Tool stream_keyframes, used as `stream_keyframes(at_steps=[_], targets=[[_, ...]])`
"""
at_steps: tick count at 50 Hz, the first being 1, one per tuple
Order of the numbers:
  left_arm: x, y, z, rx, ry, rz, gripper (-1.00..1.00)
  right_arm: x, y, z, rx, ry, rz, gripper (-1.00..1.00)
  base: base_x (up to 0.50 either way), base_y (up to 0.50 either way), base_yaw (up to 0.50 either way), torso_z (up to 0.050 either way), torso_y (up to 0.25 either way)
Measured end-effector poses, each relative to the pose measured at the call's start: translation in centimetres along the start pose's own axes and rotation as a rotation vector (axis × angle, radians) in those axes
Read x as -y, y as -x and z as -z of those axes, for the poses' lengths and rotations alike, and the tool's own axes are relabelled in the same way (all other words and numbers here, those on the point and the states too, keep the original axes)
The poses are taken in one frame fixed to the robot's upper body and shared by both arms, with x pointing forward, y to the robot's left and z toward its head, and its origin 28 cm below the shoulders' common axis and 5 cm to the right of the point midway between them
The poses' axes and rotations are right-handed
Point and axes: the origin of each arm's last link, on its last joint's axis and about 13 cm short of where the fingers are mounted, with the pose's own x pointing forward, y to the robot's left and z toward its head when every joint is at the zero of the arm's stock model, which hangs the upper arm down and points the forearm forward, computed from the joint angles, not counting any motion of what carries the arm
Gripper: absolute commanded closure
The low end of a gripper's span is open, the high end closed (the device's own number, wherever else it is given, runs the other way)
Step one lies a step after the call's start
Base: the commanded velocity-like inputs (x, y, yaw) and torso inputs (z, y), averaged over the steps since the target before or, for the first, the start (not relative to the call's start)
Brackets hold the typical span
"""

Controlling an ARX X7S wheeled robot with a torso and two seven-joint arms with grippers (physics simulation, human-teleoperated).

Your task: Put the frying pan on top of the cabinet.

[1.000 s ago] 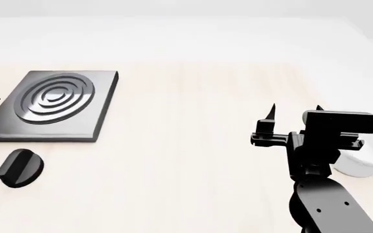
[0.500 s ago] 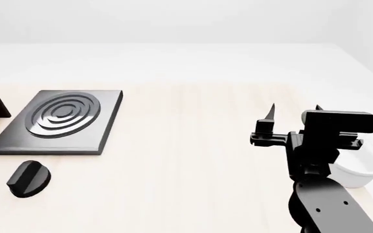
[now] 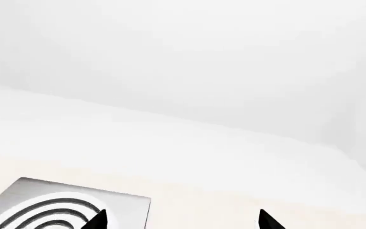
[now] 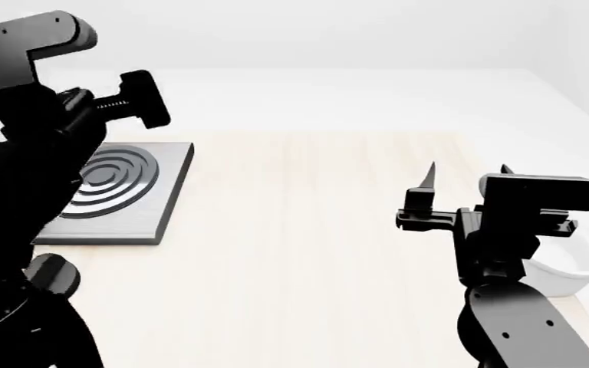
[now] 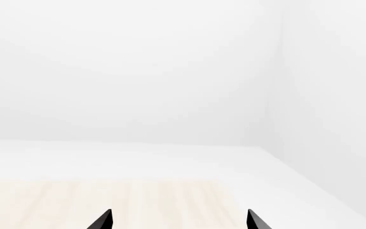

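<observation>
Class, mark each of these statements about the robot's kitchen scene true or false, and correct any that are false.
1. The right gripper is open and empty. True.
2. A frying pan sits on the grey hob. False: the hob's ringed top is bare where visible.
3. The white bowl lies beside the right arm. True.
4. The left arm stays out of the head view. False: it covers that view's left side.

Both your arms are matte black throughout, built of blocky, angular links. Your left arm (image 4: 28,153) carries an L-shaped bracket with small screw holes and a threaded rod. Your right arm (image 4: 514,322) has a rounded forearm with small holes, a boxy camera block, and jaws of thin pointed black blades.
</observation>
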Motion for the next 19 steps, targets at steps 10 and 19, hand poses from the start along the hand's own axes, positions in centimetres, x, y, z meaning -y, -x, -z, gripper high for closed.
stream_keyframes(at_steps=[10, 19], targets=[[1.5, 3.8, 5.3, 0.014, -0.024, 0.173, -1.00, 0.0, 0.2, -0.2, 0.009, 0.002, -0.006, -1.00, 0.00, 0.00, 0.00, 0.000, 0.000], [1.9, 4.8, 8.0, 0.022, -0.055, 0.194, -1.00, -0.1, 0.5, -0.4, 0.020, 0.008, -0.017, -1.00, 0.00, 0.00, 0.00, 0.000, 0.000]])
